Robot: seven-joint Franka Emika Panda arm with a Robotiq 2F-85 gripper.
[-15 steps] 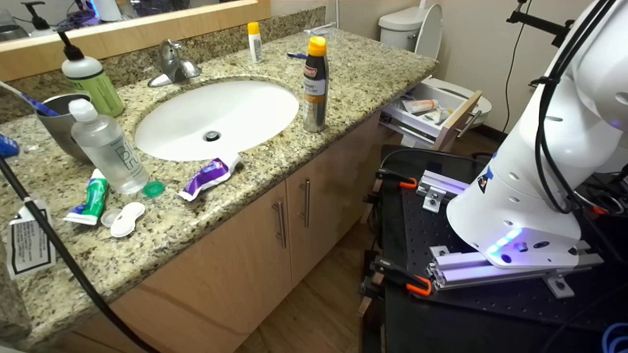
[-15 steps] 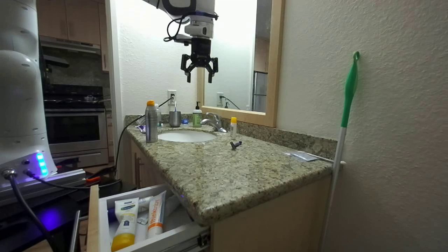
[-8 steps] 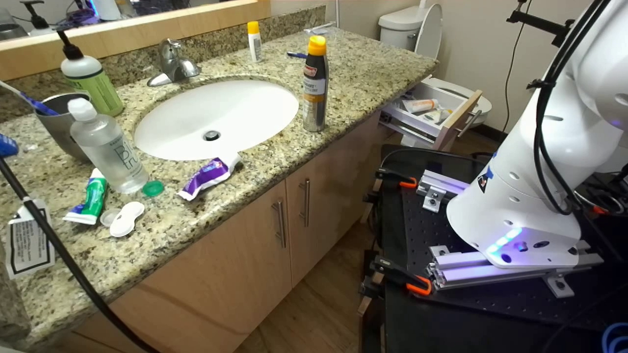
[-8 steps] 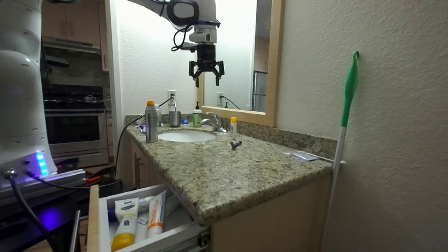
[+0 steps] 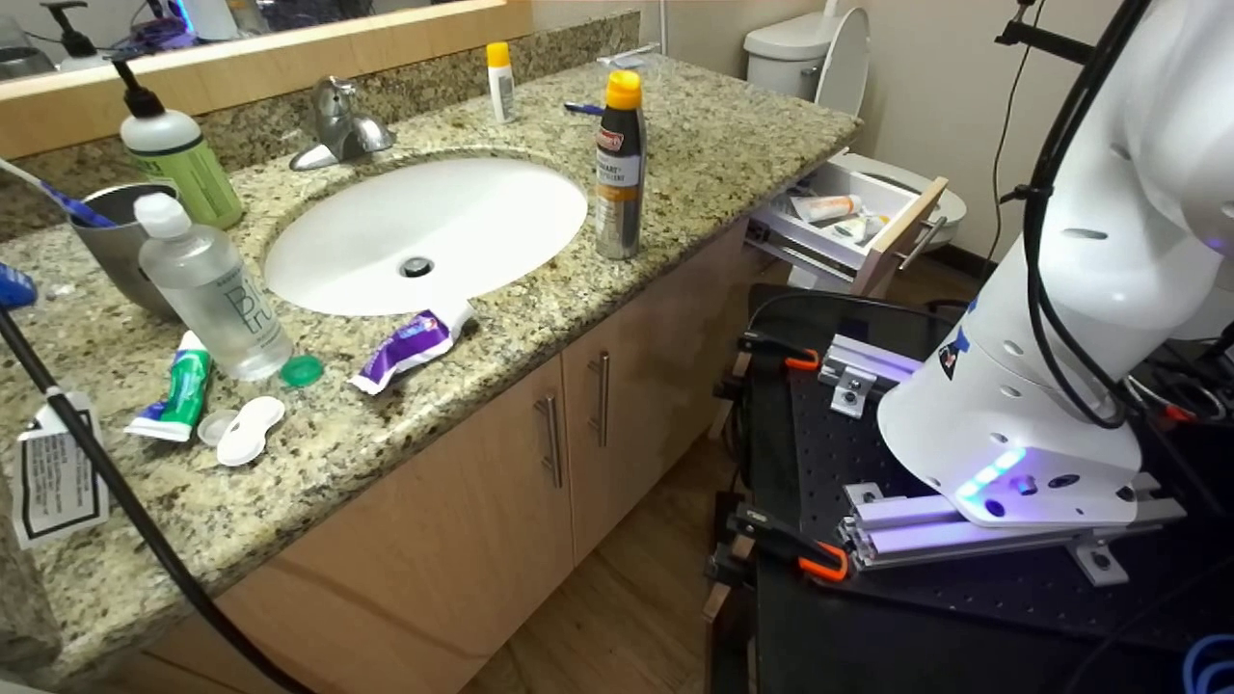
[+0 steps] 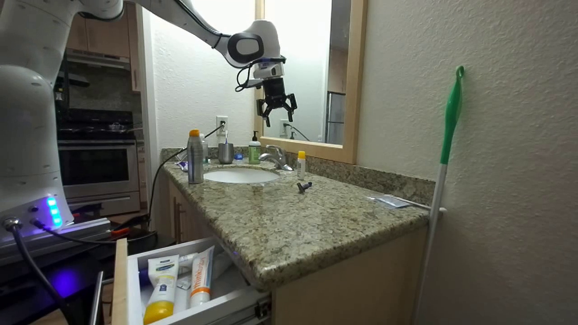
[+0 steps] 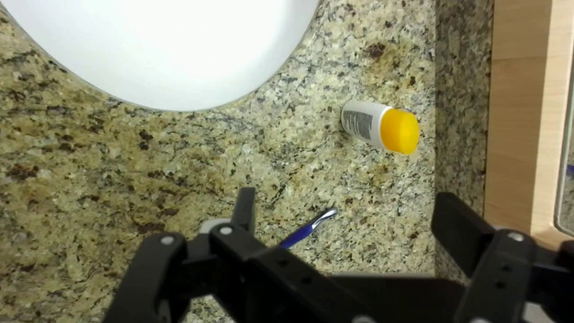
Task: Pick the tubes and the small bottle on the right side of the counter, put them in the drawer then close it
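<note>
The small bottle (image 7: 365,123), white with a yellow-orange cap, stands upright on the counter near the backsplash in all views. My gripper (image 6: 279,120) hangs well above the counter, its jaws wide apart and nothing between them. From the wrist, its fingers (image 7: 244,208) spread on either side of granite with a blue razor on it, and the bottle lies ahead of them, beyond the tips. The drawer (image 6: 121,280) is pulled out. Inside lie the tubes: a whitish one with a yellow cap (image 6: 163,280) and a white one with orange lettering (image 6: 202,275). The gripper is outside the exterior view that faces the sink.
A tall grey can (image 5: 619,178) stands at the counter's front edge by the sink (image 5: 424,231). A blue razor (image 7: 302,233) lies near the bottle. The faucet (image 6: 277,158) and mirror frame (image 6: 311,150) are close behind. A flat packet (image 6: 390,201) rests farther along.
The arm has come down and moved toward the right in the exterior view that shows the gripper, tilting slightly. Its jaws stay wide. The bottle, tubes and drawer have not moved.
</note>
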